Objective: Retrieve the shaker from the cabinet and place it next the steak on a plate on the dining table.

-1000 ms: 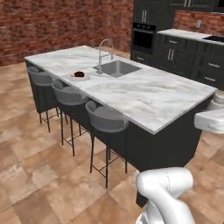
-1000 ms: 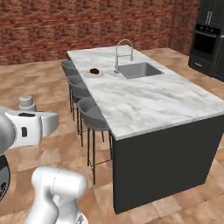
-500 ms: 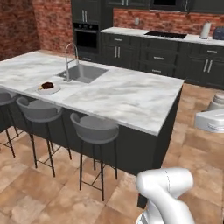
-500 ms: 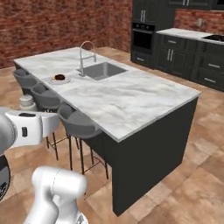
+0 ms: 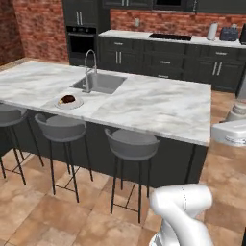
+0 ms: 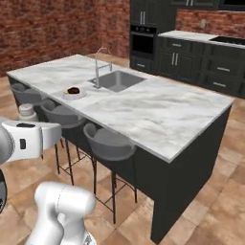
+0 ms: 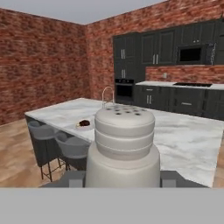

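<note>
Hand (image 7: 122, 186) clamped around shaker (image 7: 123, 144); shaker upright between fingers.

The white arm (image 6: 62, 210) rose from the base and reached sideways, held level. Its jaws were closed on the shaker (image 7: 122, 148), which stood upright between them.

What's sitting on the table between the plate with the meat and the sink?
Nothing: in the left base view, bare marble separates the plate from the sink, whose faucet stands on its near rim.
</note>
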